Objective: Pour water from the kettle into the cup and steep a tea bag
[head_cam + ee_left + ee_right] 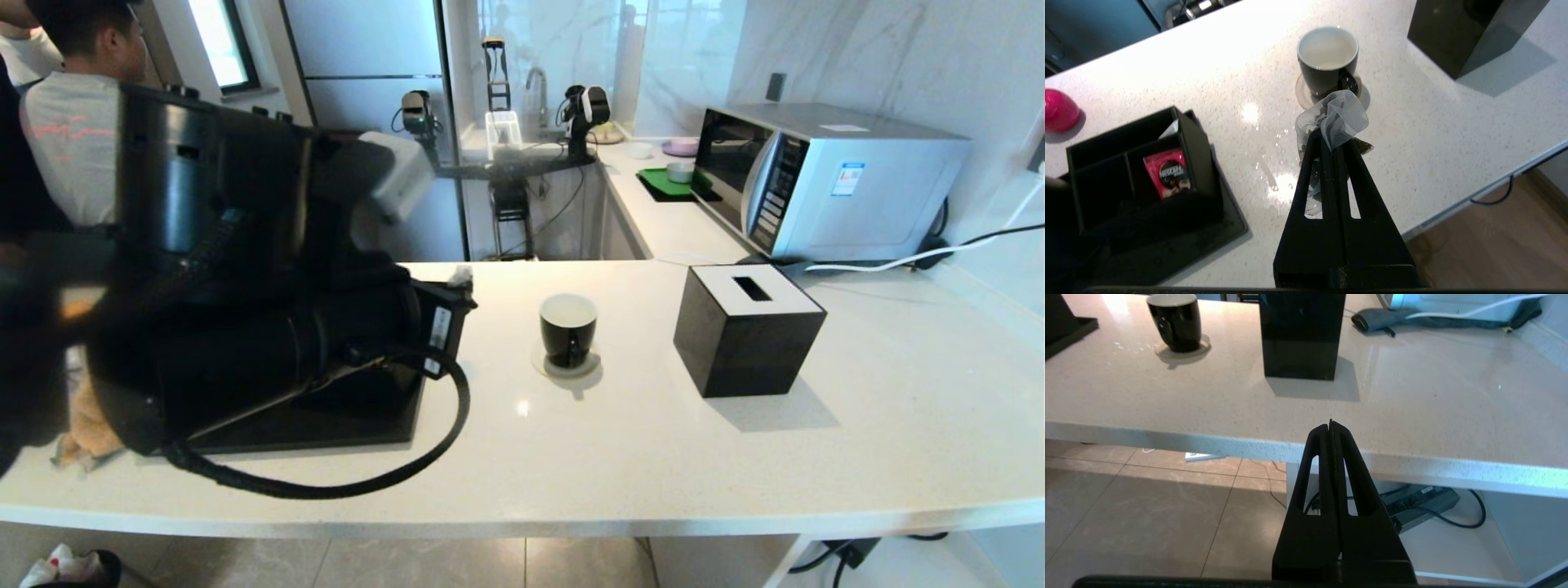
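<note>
Cup: upper centre of left wrist frame, on the surface, seemingly filled.
Left gripper: jaws clenched on tea bag, short of cup.
Right gripper: jaws closed, empty.
Left: not yet steeping.

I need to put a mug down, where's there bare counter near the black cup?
Bare counter lies between the cup and the black tissue box, along the near edge, and widest right of the box. The left side is crowded: the black organiser tray and the left hand, shut on the tea bag.
</note>
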`<state>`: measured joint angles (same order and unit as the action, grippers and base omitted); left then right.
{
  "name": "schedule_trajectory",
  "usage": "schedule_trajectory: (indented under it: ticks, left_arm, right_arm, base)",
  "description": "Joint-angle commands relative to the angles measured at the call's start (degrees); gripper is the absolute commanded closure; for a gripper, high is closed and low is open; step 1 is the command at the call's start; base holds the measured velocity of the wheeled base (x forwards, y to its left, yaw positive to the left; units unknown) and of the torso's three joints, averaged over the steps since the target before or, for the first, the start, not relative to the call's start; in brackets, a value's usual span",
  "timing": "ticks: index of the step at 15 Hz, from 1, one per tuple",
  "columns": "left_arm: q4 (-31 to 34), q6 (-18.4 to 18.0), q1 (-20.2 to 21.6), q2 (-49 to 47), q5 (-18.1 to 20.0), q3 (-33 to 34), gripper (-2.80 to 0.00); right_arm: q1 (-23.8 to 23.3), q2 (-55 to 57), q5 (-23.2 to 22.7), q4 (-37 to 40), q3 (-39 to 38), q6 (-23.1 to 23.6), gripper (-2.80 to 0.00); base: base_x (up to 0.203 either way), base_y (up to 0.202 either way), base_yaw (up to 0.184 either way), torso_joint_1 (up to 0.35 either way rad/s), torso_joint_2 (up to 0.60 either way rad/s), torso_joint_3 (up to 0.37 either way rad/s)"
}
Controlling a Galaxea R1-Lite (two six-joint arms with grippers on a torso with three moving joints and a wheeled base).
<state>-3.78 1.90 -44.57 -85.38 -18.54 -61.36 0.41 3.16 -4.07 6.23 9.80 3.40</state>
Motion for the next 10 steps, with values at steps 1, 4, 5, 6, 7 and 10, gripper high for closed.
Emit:
schedule_trajectory:
  ticks: [1,4,5,6,7,10]
  left_arm:
    - [-1.45,-0.21,0.01,-1.75,-0.09,-0.08,0.0]
    - [-2.55,-0.23,0.1,-3.12,-0.18,-0.33,0.0]
    - [-2.55,-0.23,0.1,-3.31,-0.18,-0.34,0.0]
    - [-2.57,-0.23,0.08,-3.39,-0.12,-0.34,0.0]
    - [-2.59,-0.31,0.01,-3.35,-0.09,-0.43,0.0]
    - [-2.55,-0.23,0.1,-4.16,-0.18,-2.08,0.0]
  right_arm:
    - [0.18,5.94,-1.74,-0.29,3.64,0.01,0.0]
    - [1.62,13.85,-5.39,-1.39,8.19,0.02,0.0]
    - [1.99,17.32,-6.11,-3.0,9.32,0.05,0.0]
    - [2.23,20.68,-6.58,-5.04,10.18,0.07,0.0]
    - [2.4,24.57,-7.14,-7.6,11.17,0.09,0.0]
    - [2.62,34.97,-10.63,-14.73,13.87,1.0,0.0]
  base:
    - [0.0,0.0,0.0,0.0,0.0,0.0]
    - [0.0,0.0,0.0,0.0,0.0,0.0]
    - [0.0,0.0,0.0,0.0,0.0,0.0]
    - [0.0,0.0,0.0,0.0,0.0,0.0]
    - [0.0,0.0,0.0,0.0,0.0,0.0]
    - [0.0,0.0,0.0,0.0,0.0,0.0]
